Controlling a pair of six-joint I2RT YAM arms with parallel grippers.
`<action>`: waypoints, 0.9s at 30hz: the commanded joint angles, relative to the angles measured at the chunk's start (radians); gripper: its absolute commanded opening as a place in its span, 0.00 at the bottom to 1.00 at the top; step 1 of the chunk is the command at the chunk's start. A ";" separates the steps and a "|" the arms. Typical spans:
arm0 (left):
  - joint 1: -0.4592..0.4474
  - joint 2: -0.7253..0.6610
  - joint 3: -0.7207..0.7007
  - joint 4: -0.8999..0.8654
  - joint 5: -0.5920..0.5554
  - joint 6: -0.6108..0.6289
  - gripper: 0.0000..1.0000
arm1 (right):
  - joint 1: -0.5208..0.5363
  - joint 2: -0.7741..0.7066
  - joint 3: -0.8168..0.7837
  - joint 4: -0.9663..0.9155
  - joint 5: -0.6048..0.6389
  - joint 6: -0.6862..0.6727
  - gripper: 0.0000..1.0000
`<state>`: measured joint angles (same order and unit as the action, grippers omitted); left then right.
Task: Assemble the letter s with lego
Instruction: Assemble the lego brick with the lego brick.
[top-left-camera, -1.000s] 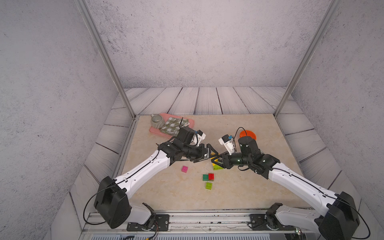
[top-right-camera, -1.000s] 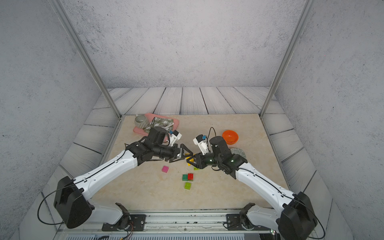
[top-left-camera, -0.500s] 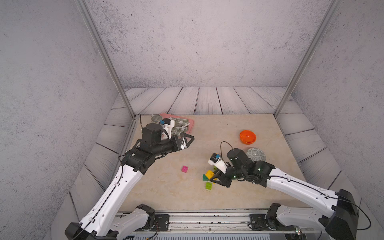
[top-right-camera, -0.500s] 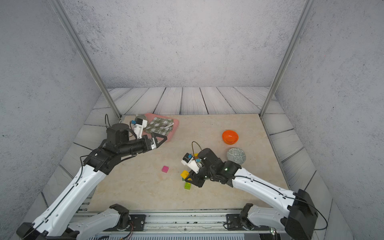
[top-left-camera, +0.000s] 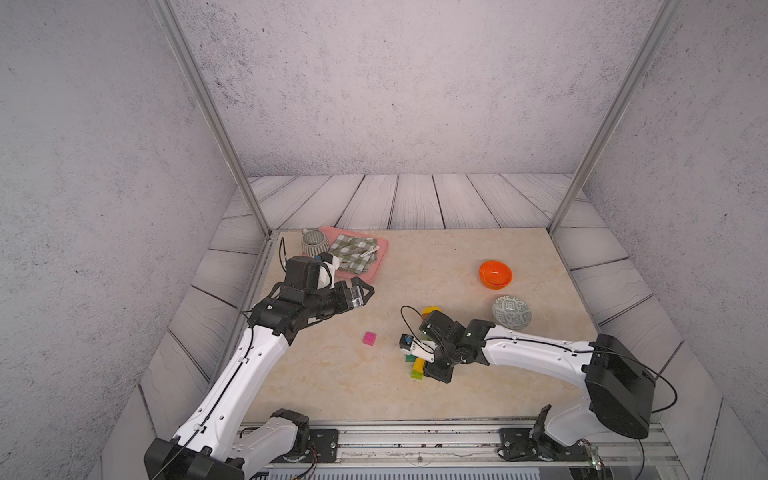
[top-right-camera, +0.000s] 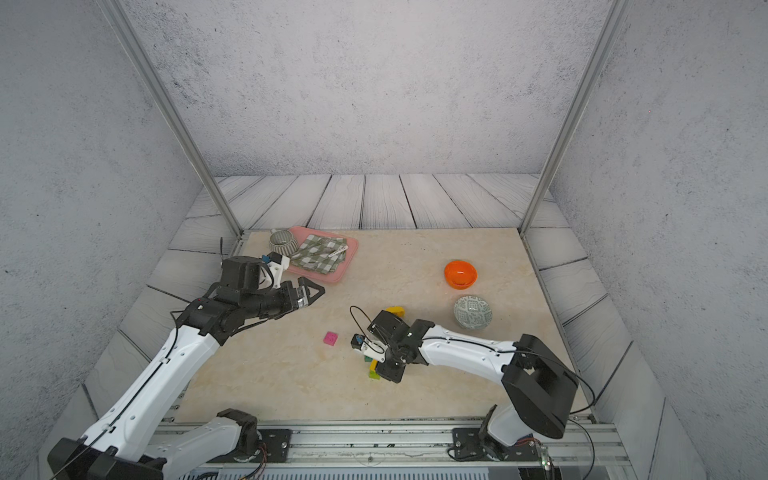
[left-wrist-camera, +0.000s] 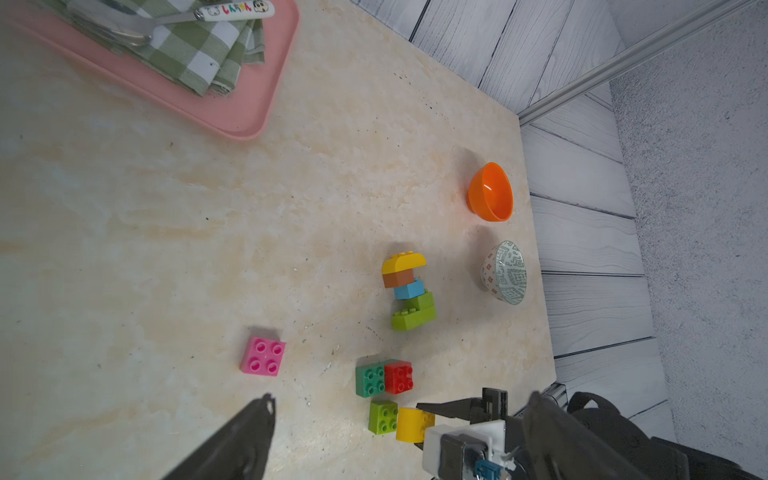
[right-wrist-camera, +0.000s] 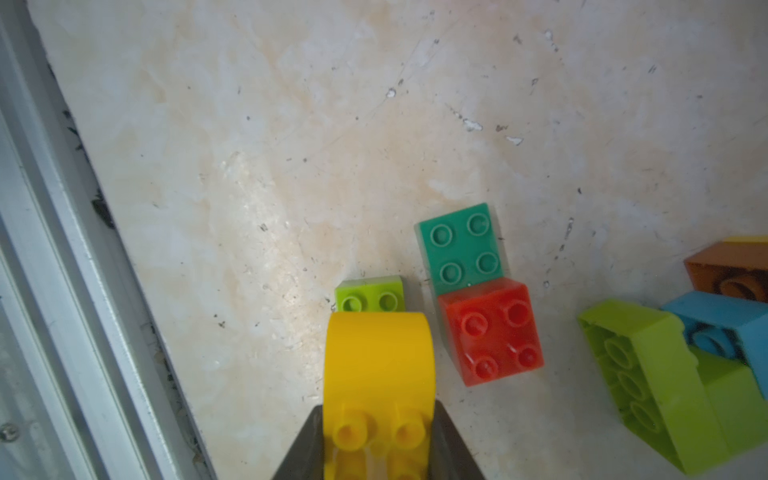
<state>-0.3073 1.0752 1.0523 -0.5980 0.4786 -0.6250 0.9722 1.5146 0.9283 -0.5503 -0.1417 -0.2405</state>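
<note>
The right pincer (right-wrist-camera: 376, 419) is clamping the curved yellow brick (right-wrist-camera: 380, 361) by its studded end, long axis pointing at the lime square brick (right-wrist-camera: 370, 295) just beside its rounded tip, toward the desk's (top-left-camera: 415, 257) left side, while the left pincer (top-left-camera: 365, 291) is hanging fully spread and empty, well apart.

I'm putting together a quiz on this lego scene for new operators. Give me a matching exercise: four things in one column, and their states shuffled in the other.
Things
1 pink brick
2 red brick
3 right gripper
4 left gripper

States
A open, holding nothing
B touching the dark green brick
C shut on a yellow brick
D lying alone, touching no other brick

Pairs: 1-D, 2-B, 3-C, 4-A
</note>
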 joint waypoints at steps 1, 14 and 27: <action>0.013 -0.002 -0.007 0.001 0.021 0.031 0.99 | 0.002 0.008 0.006 -0.019 0.018 -0.054 0.16; 0.019 0.005 -0.020 0.011 0.050 0.042 0.99 | 0.002 0.080 0.022 0.003 0.005 -0.174 0.13; 0.020 0.010 -0.021 0.010 0.064 0.042 0.99 | 0.002 0.117 0.027 0.018 0.005 -0.201 0.11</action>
<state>-0.2962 1.0817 1.0405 -0.5945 0.5285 -0.6014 0.9722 1.6085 0.9455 -0.5152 -0.1394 -0.4236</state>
